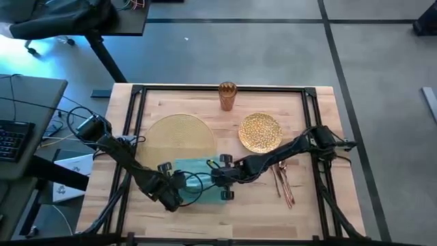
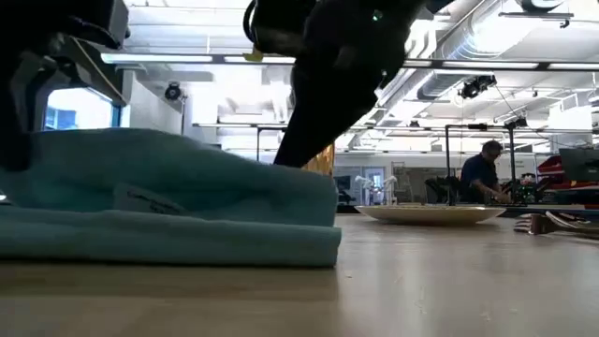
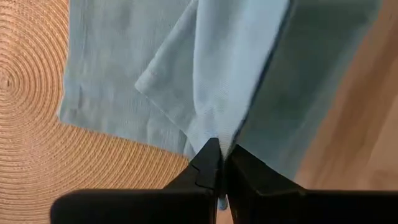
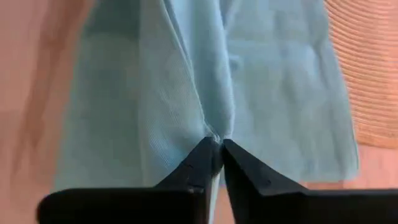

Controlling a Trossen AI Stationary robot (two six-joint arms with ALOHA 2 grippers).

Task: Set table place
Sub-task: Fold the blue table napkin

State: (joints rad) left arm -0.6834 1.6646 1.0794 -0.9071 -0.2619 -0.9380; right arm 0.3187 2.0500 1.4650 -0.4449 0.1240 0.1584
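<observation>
The teal napkin (image 1: pixel 199 179) lies in front of the pale-gold placemat (image 1: pixel 179 133), its far part resting on the mat's near rim (image 3: pixel 93 155). My left gripper (image 1: pixel 179 190) is shut on the napkin's left part and my right gripper (image 1: pixel 220 179) on its right part. In the low view the napkin (image 2: pixel 168 211) sits folded on the table (image 1: pixel 307 212), bulging upward. The glittery gold plate (image 1: pixel 260 132), amber cup (image 1: pixel 227 96) and cutlery (image 1: pixel 283 181) rest on the table to the right and far side. My left gripper pinches a raised ridge of the napkin (image 3: pixel 214 127) between its two fingertips, coming from above and slanting. The cloth rises to the tips in a pleat; the napkin's remaining cloth lies on the table and the mat. More than one layer seems caught. My right gripper pinches a gathered crease of the napkin (image 4: pixel 214 127) between its two fingertips, from above. The cloth puckers at the tips, and wrinkles run away from them. The remainder of the napkin lies rumpled on the table and the mat.
Black rails (image 1: pixel 136 137) frame the tabletop on its sides. A grey desk with a keyboard (image 1: pixel 13 137) stands off the table's left edge. Bare wood lies near the front edge (image 1: pixel 259 219). A person (image 2: pixel 482 173) sits far back in the room.
</observation>
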